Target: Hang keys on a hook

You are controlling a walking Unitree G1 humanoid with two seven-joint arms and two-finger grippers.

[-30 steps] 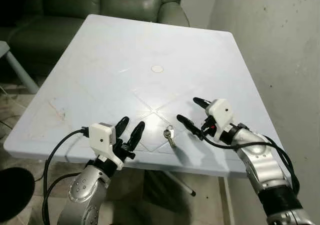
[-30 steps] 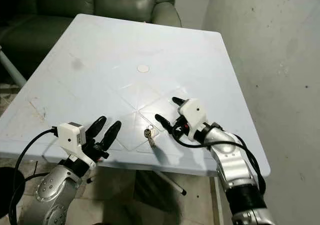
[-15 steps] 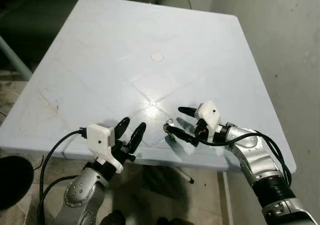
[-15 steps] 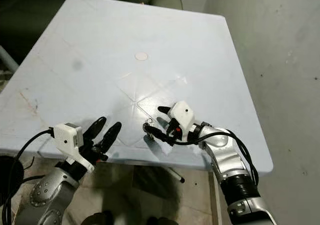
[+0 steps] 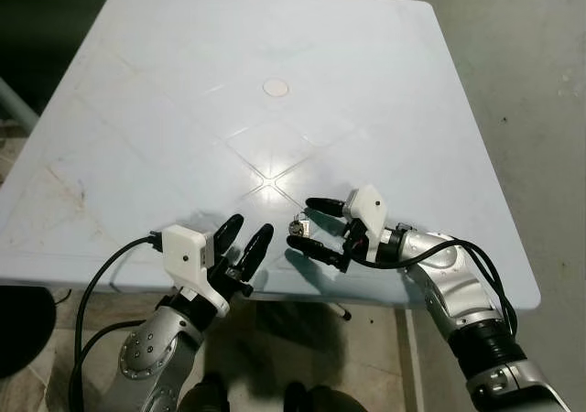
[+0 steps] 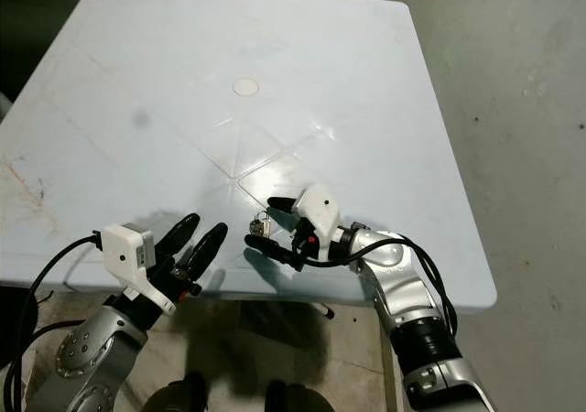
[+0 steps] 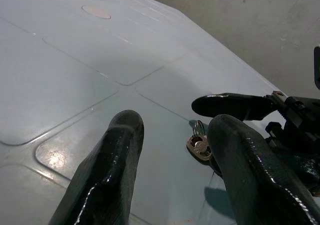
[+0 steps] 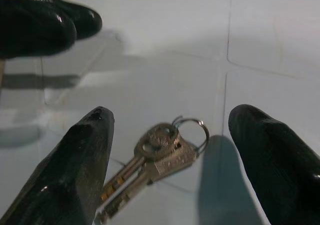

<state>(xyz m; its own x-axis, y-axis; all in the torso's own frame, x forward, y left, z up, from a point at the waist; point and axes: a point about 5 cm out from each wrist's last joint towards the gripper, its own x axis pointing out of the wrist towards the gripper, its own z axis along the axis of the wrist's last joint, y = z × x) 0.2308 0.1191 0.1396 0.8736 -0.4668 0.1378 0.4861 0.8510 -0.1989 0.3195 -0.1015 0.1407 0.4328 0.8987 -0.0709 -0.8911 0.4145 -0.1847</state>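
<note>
- Keys: a small bunch on a ring, lying flat on the pale counter close to its near edge, between the two arms.
- Right gripper: fingers spread apart and empty, one finger on each side of the keys. The right wrist view shows the bunch in the gap between them. Whether either fingertip touches the counter cannot be told.
- Left gripper: fingers parted, holding nothing, hovering at the near edge of the counter just beside the keys and the right gripper.
- Hook: location unconfirmed.
- Judged stage: grasp not yet made; keys lie loose on the counter.
- Risk 1: the keys lie flat and thin. Fingers closing above them would meet over the metal and come up empty.
- Risk 2: a finger closing unevenly could push the bunch across the smooth surface. The near edge is close, so the keys could slide off to the floor.
- Risk 3: gripping one key alone would leave the ring and other key swinging, which may loosen the hold.
- Risk 4: the two grippers are near each other; contact is possible if either advances.
</note>
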